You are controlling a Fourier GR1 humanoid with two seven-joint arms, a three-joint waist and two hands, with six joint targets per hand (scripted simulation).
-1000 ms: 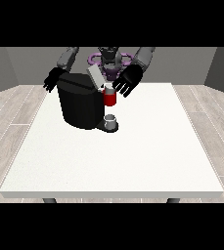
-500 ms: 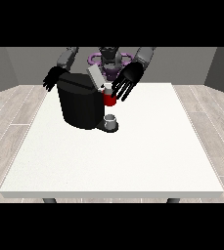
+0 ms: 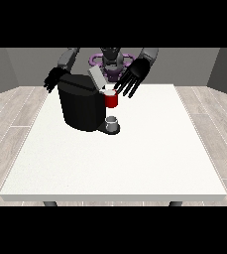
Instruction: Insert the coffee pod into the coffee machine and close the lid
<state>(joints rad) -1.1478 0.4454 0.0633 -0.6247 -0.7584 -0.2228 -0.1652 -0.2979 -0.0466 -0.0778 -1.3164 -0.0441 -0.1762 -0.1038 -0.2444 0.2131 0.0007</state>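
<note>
Black boxy coffee machine [image 3: 81, 106] stands on the large white worktop [image 3: 135, 158], toward the far left part. Its grey flat lid [image 3: 96, 78] is tilted up, open. Red cylindrical coffee pod holder part [image 3: 111, 99] sits at the machine's front head; whether the pod itself is already seated there I cannot tell. Small grey cup [image 3: 112, 122] sits on the machine's drip base, right under the red part.

Hand at the view's right [image 3: 134, 77] hovers just above and beside the red part, fingers [image 3: 122, 91] spread and straight, released, holding nothing. Hand at the view's left [image 3: 54, 79] is behind the machine's far edge, fingers look relaxed and hang down, nothing in them.

Judged step: pod looks about in place, lid closing is left.

Risks: the spread fingers could catch the red part instead of the lid and shove the machine sideways across the worktop. If the pod sits crooked, the lid may stop short of shutting. A push on the lid from the side could tip it back open. The cup could get knocked off the base.

Count: one machine, one lid, one red part, one cup, two hands.
</note>
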